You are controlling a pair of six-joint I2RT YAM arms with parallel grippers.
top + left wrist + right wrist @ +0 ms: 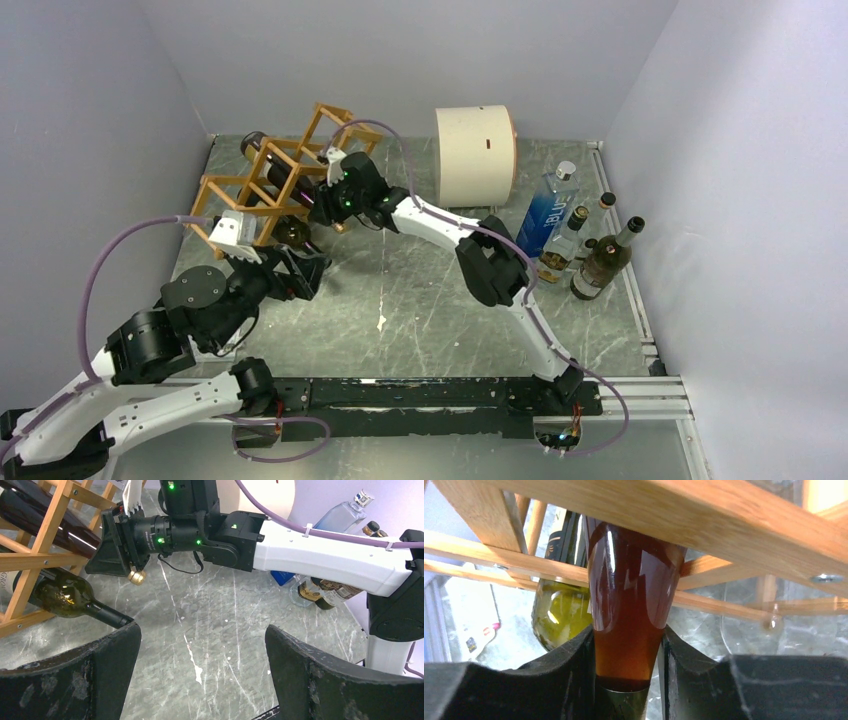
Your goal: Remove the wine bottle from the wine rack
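Note:
The orange-brown wooden wine rack (262,190) stands at the back left. A dark amber wine bottle (629,605) lies in an upper cell (65,530), its neck pointing out. My right gripper (322,205) is shut on that neck (626,680), a finger on each side, right at the rack's front. A green bottle (60,595) lies in a lower cell (559,615). My left gripper (305,272) is open and empty (202,655), high over the table just in front of the rack, its left finger (100,670) higher than the green bottle's neck.
A cream cylindrical drum (475,153) stands at the back centre. A blue bottle (548,212), a clear bottle (565,245) and a dark green bottle (603,262) stand at the right wall. Walls enclose the table on three sides.

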